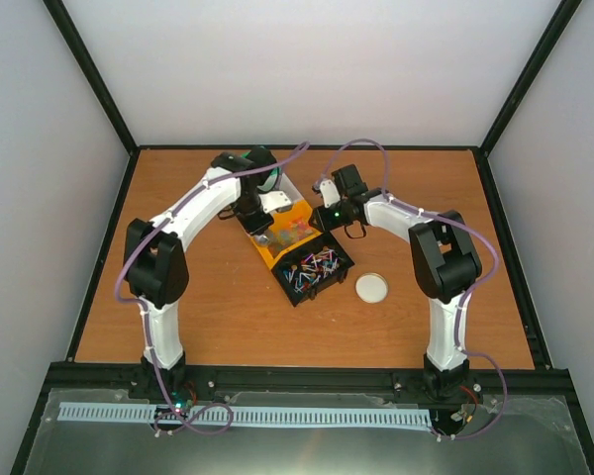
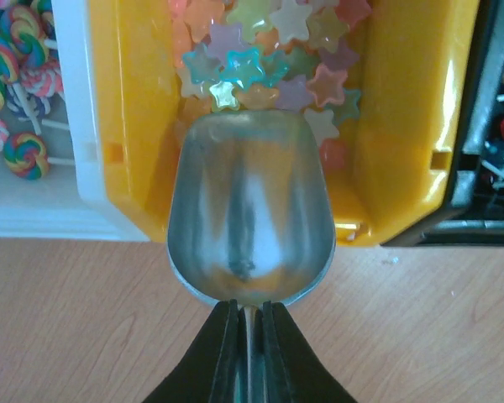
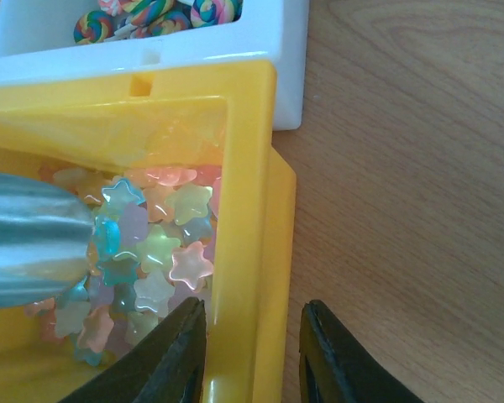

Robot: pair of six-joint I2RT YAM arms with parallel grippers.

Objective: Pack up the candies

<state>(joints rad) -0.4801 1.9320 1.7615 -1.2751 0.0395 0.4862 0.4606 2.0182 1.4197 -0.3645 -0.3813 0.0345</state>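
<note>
The table (image 1: pixel 228 327) carries four bins in a touching row at its middle: a green bin farthest, a white and a yellow bin (image 2: pixel 403 126) between, and a black bin (image 2: pixel 485 92) nearest and rightmost. The left gripper (image 2: pixel 249 315) has its jaws pressed together on the handle of a scoop (image 2: pixel 250 218), whose tip reaches the star candies (image 2: pixel 269 50) in the yellow bin. The right gripper (image 3: pixel 254 311) has its jaws spread astride a yellow wall, with a gap showing outside. A white disc (image 1: pixel 372 287) lies right of the black bin. Lollipops (image 2: pixel 17 50) sit in the white bin, stick candies (image 1: pixel 315 267) in the black.
</note>
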